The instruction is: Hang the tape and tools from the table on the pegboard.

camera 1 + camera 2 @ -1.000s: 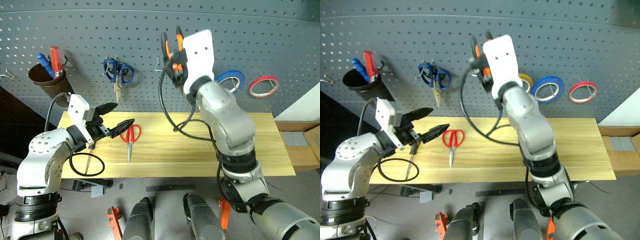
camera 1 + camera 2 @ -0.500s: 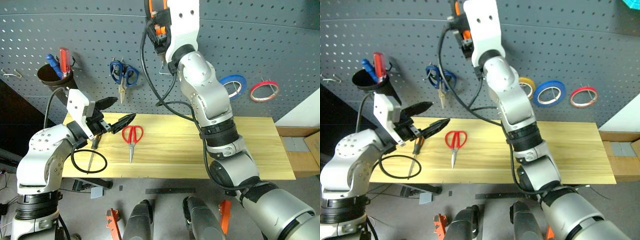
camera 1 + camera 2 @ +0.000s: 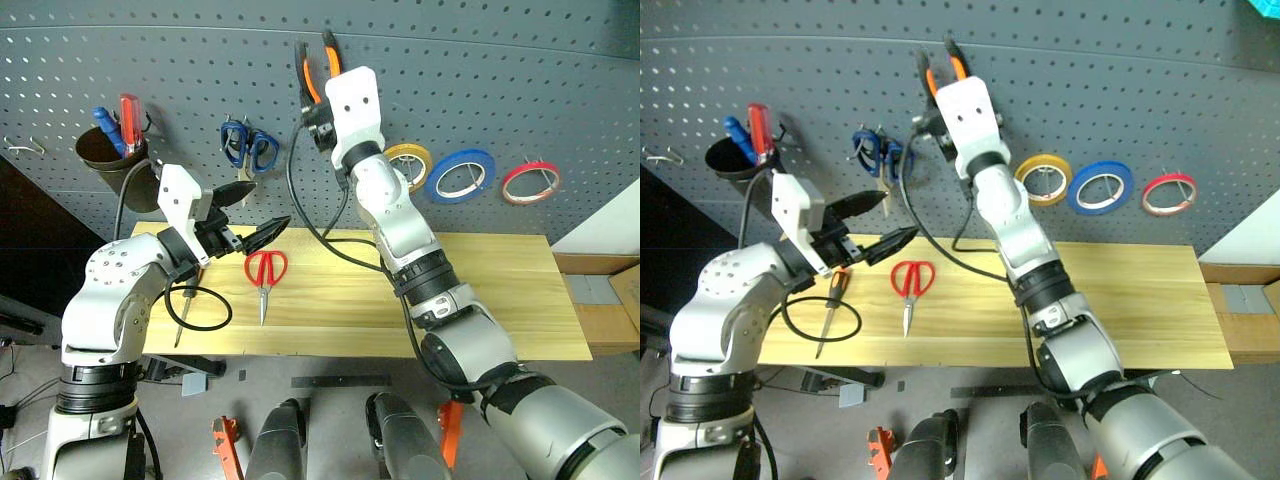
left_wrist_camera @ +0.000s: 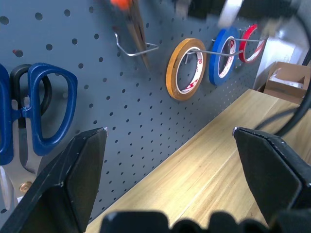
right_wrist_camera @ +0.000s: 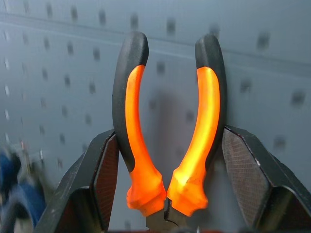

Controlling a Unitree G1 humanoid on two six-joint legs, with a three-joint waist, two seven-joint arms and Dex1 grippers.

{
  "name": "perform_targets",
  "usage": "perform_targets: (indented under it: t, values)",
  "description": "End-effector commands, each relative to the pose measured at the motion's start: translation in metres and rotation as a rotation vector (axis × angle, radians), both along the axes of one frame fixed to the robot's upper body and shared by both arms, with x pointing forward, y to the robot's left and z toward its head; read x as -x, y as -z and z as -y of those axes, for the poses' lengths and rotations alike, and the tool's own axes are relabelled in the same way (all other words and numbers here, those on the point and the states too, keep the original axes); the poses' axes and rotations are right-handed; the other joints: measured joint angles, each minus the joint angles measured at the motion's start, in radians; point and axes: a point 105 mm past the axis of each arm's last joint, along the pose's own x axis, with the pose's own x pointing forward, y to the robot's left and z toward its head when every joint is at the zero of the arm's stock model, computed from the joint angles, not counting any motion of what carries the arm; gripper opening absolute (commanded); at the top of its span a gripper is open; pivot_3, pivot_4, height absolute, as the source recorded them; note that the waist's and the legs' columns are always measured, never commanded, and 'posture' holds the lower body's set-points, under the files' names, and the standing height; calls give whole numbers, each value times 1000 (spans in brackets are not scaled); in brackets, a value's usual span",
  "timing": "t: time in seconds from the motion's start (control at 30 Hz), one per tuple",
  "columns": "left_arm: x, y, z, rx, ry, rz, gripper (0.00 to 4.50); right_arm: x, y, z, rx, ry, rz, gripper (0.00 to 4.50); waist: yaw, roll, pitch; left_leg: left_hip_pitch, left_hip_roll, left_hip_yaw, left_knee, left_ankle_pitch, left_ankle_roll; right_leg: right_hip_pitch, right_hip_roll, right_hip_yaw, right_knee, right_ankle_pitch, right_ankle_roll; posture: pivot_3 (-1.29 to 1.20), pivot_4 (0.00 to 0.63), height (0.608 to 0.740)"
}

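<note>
Right wrist view has your right gripper [image 5: 167,194] clamped on the pliers [image 5: 167,131], one black finger pressed against the outside of each handle, handles pointing up at the pegboard [image 3: 520,80]. You are in the hanging step, as I judge it: the pliers' nose already overlaps the wire hook in the left wrist view. Bring the tool down so the nose drops through the hook, and keep your grip until it bears the weight.

Your left gripper [image 3: 255,215] stands wide open and empty above the table [image 3: 500,300], near the red-handled scissors [image 3: 263,280] and screwdriver [image 3: 188,300], both lying flat.

Materials: the handles are smooth orange sleeves with black outer backs, curved and likely slippery. The board is matte grey-blue, regularly perforated. The red tape [image 3: 530,180] is a thin ring already hanging on its peg, beside the blue roll [image 3: 458,176] and yellow roll [image 3: 408,165]. The tabletop is pale grained wood.
</note>
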Motion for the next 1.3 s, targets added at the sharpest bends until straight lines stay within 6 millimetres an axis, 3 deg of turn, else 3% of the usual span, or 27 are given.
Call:
perform_targets:
  t: [0.03,0.13,0.33,0.63,0.73,0.8,1.03,1.3]
  values:
    - [0,-9,4,-5,15,49,4459,1,-3,-1,3,17,24,2680,0,0,0,0,0,0,0,0,0,0,0,0,0,0,0,8,181,740]
    - [0,-8,4,-7,17,48,4459,-5,8,0,22,31,-31,2680,1,0,0,0,0,0,1,0,0,0,0,0,1,0,0,6,184,740]
    - [-3,-5,5,-24,19,43,4459,-12,31,7,63,80,-139,4434,5,-1,-1,1,0,-1,2,1,0,0,0,0,6,0,-1,-8,189,740]
    - [-8,8,5,-19,-27,14,4459,4,84,18,206,95,-287,4434,10,-1,-3,1,0,-1,2,3,0,0,1,0,8,1,-2,-33,198,740]
    - [-9,23,3,-40,-68,-45,4459,19,100,16,238,38,-359,4434,9,-1,-3,1,0,-1,1,3,0,-1,1,0,8,1,-2,-34,203,740]
    - [-7,46,-2,-55,-118,-147,4459,34,108,12,270,-40,-401,4434,6,-1,-3,1,0,-1,1,3,0,-1,1,0,7,1,-2,-35,207,740]
    - [-11,122,-40,-112,-524,-433,4479,89,131,3,410,-344,-550,4486,6,-1,-3,1,1,-3,3,3,0,-1,1,-1,9,1,-2,-42,219,740]
    - [-20,166,-28,-190,-690,-607,4479,114,137,6,548,-483,-576,4486,12,-2,-3,3,-1,-8,5,3,0,6,1,-5,7,1,-1,-72,228,740]
